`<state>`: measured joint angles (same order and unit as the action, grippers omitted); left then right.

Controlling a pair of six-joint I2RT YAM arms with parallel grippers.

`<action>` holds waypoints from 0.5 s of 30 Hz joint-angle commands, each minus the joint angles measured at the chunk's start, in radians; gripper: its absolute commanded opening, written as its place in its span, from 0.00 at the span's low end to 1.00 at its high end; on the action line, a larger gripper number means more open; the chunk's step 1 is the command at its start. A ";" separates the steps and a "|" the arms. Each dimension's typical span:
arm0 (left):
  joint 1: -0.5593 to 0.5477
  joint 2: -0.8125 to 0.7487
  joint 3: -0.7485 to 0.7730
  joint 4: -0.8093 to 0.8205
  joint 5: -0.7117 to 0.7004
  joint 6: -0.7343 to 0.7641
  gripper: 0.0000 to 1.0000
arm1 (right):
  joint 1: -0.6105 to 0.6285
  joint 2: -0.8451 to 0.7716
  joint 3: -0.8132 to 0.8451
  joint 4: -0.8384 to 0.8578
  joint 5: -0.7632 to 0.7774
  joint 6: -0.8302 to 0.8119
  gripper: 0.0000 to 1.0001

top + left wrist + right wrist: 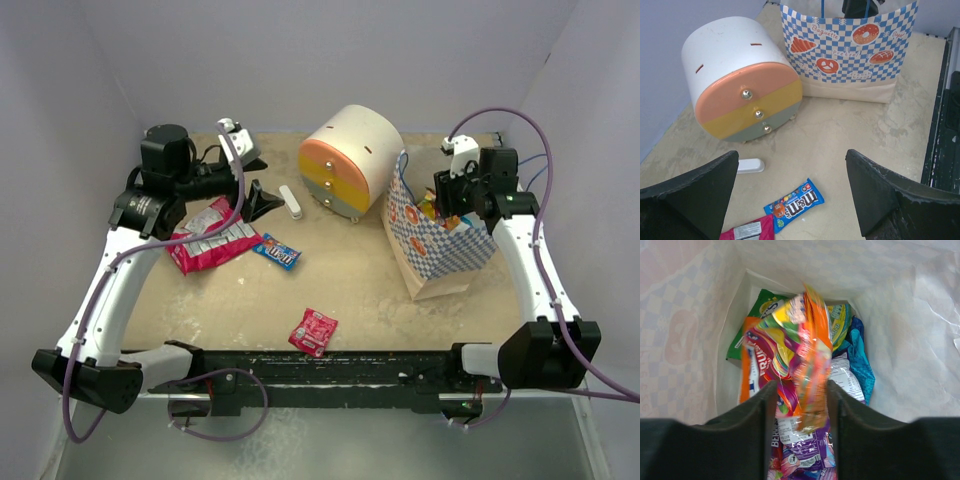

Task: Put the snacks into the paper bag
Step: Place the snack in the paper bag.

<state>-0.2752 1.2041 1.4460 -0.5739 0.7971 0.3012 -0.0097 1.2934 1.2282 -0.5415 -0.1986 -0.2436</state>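
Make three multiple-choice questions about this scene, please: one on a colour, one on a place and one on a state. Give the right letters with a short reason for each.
1. What colour is the top drawer front of the round drawer unit?
A. salmon orange
B. purple
C. black

2. Where does the blue M&M's packet lie?
A. on top of the round drawer unit
B. on the table, beside the large pink packet
C. at the table's near right corner

3. How do the left arm's fingers stand?
A. shut on the M&M's packet
B. spread wide, gripping nothing
C. shut, with nothing held

Answers:
1 A: the left wrist view shows salmon orange above the yellow and grey-green fronts.
2 B: the top view shows it flat on the table next to the pink packet.
3 B: the left wrist view shows them far apart above the table.
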 commanded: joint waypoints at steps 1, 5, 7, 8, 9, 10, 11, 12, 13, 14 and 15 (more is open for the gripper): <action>0.006 -0.009 -0.045 -0.004 -0.007 0.074 0.92 | -0.004 -0.051 0.042 0.017 0.024 0.001 0.58; 0.005 -0.008 -0.098 0.005 -0.017 0.110 0.94 | -0.004 -0.097 0.039 0.022 0.029 -0.009 0.67; 0.005 -0.010 -0.120 0.006 -0.035 0.131 0.94 | -0.004 -0.125 0.036 0.026 0.028 -0.016 0.72; 0.006 -0.011 -0.134 0.004 -0.046 0.143 0.95 | -0.004 -0.140 0.035 0.029 0.028 -0.020 0.74; 0.006 -0.012 -0.146 0.000 -0.055 0.158 0.95 | -0.004 -0.153 0.034 0.032 0.029 -0.023 0.77; 0.006 -0.013 -0.157 -0.009 -0.066 0.175 0.96 | -0.004 -0.169 0.032 0.034 0.031 -0.027 0.79; 0.006 -0.014 -0.172 -0.016 -0.078 0.193 0.97 | -0.004 -0.187 0.029 0.039 0.031 -0.030 0.81; 0.006 -0.014 -0.183 -0.029 -0.090 0.210 0.97 | -0.004 -0.202 0.025 0.044 0.031 -0.034 0.82; 0.006 -0.015 -0.193 -0.043 -0.102 0.230 0.98 | -0.004 -0.215 0.020 0.049 0.029 -0.037 0.84; 0.005 -0.013 -0.203 -0.060 -0.114 0.252 0.98 | -0.004 -0.228 0.015 0.054 0.026 -0.041 0.85; 0.005 -0.013 -0.211 -0.081 -0.124 0.271 0.99 | -0.004 -0.239 0.010 0.058 0.022 -0.042 0.86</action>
<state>-0.2752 1.2041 1.2640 -0.6094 0.7200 0.4641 -0.0097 1.1065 1.2282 -0.5293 -0.1745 -0.2626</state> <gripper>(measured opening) 0.978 0.839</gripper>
